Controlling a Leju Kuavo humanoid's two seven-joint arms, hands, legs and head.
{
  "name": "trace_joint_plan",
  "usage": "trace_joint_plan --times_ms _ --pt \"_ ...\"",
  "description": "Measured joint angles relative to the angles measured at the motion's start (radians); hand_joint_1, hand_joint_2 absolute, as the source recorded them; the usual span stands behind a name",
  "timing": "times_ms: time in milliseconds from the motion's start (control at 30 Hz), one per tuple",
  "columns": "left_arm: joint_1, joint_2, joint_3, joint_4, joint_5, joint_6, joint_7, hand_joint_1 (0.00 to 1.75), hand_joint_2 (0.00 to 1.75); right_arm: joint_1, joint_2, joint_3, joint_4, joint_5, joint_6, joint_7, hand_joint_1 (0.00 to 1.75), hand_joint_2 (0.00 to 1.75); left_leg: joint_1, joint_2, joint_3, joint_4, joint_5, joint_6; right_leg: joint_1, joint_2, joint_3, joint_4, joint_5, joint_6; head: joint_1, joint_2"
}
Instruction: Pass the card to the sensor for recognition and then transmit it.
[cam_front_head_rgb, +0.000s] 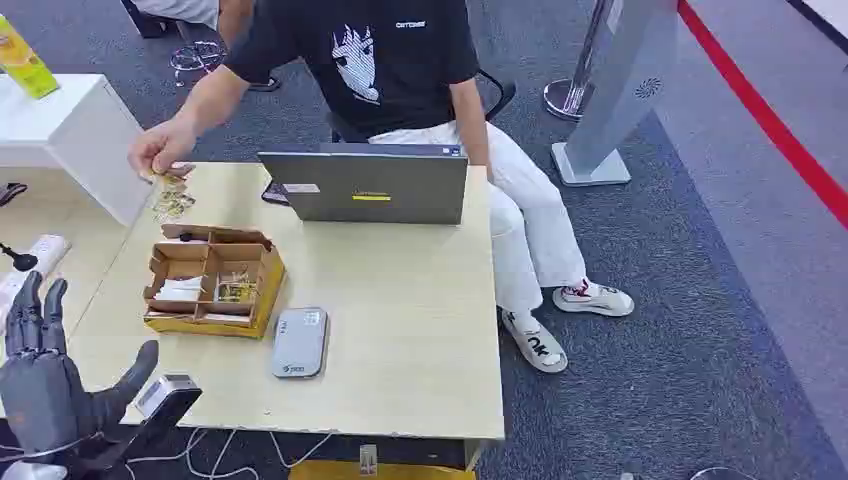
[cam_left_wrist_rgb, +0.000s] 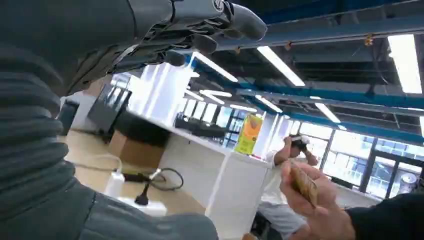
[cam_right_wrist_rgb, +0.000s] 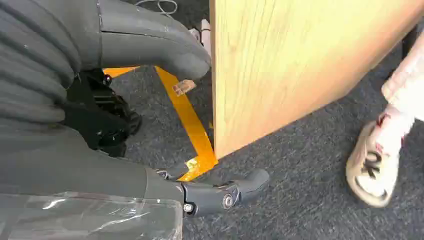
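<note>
Head view: laptop (cam_front_head_rgb: 375, 185) behind cardboard box (cam_front_head_rgb: 213, 279), sensor (cam_front_head_rgb: 300, 342) beside.

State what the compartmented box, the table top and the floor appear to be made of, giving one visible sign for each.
Compartmented box: likely corrugated cardboard, matte brown, with folded flaps and thin dividers.
Table top: pale wood-look surface, probably laminate, smooth, with faint grain.
Floor: carpet, dull blue-grey with a speckled, fibrous texture; a red strip crosses it.
</note>
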Motion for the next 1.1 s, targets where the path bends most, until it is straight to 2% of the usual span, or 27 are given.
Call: trace_joint_plan --times_ms 233,433,600,633,833,967,1100 --pt "-0.123 0.109 -0.028 0.123 -0.147 0.016 0.08 0.0 1.75 -0.029 0.011 0.0 0.008 0.0 -0.003 0.015 0.0 1.75 0.0 0.0 0.0 0.0 0.002 0.0 0.0 0.0 -0.001 0.0 0.002 -0.001 -0.001 0.0" --pt "-0.21 0.156 -0.039 0.205 -0.25 0.036 0.143 0.0 1.75 -0.041 0.016 0.001 0.011 -0.018 0.013 0.023 0.0 1.75 0.0 0.002 -0.001 0.0 0.002 0.0 0.0 0.002 -0.002 0.001 0.003 -0.001 -0.001 0.0" --pt "-0.315 0.198 -0.047 0.321 -0.353 0.043 0.22 0.0 1.75 -0.055 0.028 0.004 0.014 -0.037 0.027 0.031 0.0 1.75 0.0 0.001 -0.001 0.0 0.004 0.0 0.0 0.001 -0.002 0.001 0.004 0.0 -0.001 0.0" --pt "-0.329 0.205 -0.05 0.341 -0.372 0.046 0.235 1.75 1.75 -0.056 0.029 0.006 0.015 -0.041 0.029 0.031 0.0 1.75 0.0 0.001 -0.002 0.0 0.005 0.0 0.0 0.001 -0.002 0.001 0.004 0.0 -0.002 0.0" --pt "-0.376 0.242 -0.054 0.431 -0.467 0.113 0.321 1.75 1.75 -0.057 0.037 0.024 0.019 -0.073 0.035 0.029 0.0 1.75 0.0 0.001 -0.002 0.0 0.005 0.0 0.0 0.002 -0.003 0.001 0.004 0.0 -0.001 0.0" --pt "-0.379 0.251 -0.054 0.457 -0.472 0.139 0.325 1.75 1.75 -0.056 0.039 0.027 0.02 -0.083 0.032 0.022 0.0 1.75 0.0 0.001 -0.003 0.0 0.005 0.0 0.0 0.002 -0.003 0.001 0.004 0.0 -0.001 0.0" --pt "-0.379 0.251 -0.054 0.457 -0.472 0.139 0.325 1.75 1.75 -0.056 0.039 0.027 0.02 -0.083 0.032 0.022 0.0 1.75 0.0 0.001 -0.003 0.0 0.005 0.0 0.0 0.002 -0.003 0.001 0.004 0.0 -0.001 0.0"
